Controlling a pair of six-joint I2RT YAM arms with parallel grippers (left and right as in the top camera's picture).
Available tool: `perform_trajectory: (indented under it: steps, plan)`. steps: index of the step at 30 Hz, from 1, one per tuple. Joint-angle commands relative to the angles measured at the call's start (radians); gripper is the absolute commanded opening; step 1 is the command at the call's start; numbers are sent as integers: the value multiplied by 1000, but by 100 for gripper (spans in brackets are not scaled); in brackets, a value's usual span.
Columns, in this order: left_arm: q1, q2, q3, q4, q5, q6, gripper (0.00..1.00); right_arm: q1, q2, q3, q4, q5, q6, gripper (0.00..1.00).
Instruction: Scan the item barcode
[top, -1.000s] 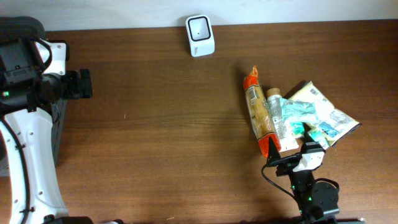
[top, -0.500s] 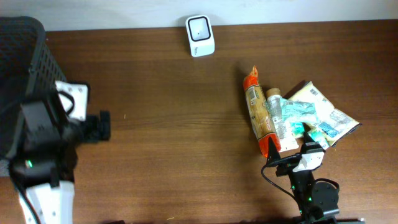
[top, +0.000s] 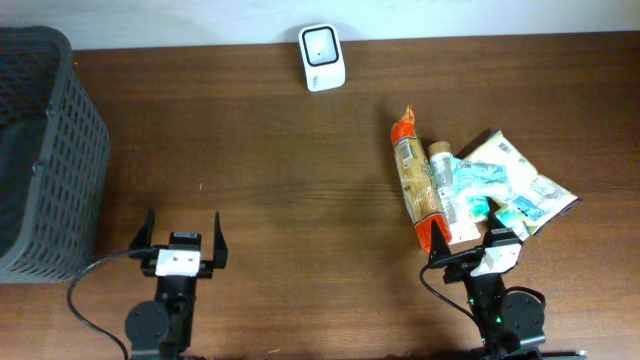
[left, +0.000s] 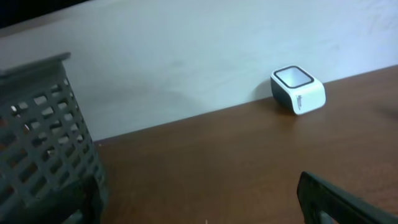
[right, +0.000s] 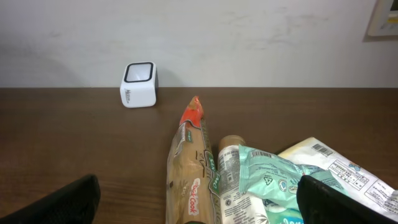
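A pile of items lies at the right of the table: a long cookie pack with orange ends, a pale bottle, a teal pouch and a pale packet with a printed barcode. The white scanner stands at the back edge. My right gripper is open just in front of the pile, its jaws on either side of the cookie pack's near end and not touching it. My left gripper is open over bare wood at the front left.
A dark grey mesh basket stands at the table's left edge, close to my left gripper's left finger. A pale wall runs behind the table.
My left arm has swung down from over the basket to the front left of the table, uncovering the basket. The right arm and the pile have not moved.
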Motion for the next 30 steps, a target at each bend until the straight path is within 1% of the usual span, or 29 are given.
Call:
perform_trajectory:
  steps: [1,3,5,6,30]
  plan:
    - [-6,-84,-63,-26,20,8,99,-6,-7,-9,-3,-2,-7,99]
    - [-6,-123,-63,-94,20,8,99,-6,-8,-9,-3,-2,-7,99]
    - [-6,-181,-63,-214,19,8,99,-6,-8,-9,-3,-2,-7,99]
    - [-6,-205,-63,-222,18,4,99,-6,-8,-9,-3,-2,-7,99]
    - [-7,-204,-63,-224,17,5,99,-6,-8,-9,-3,-2,-7,99]
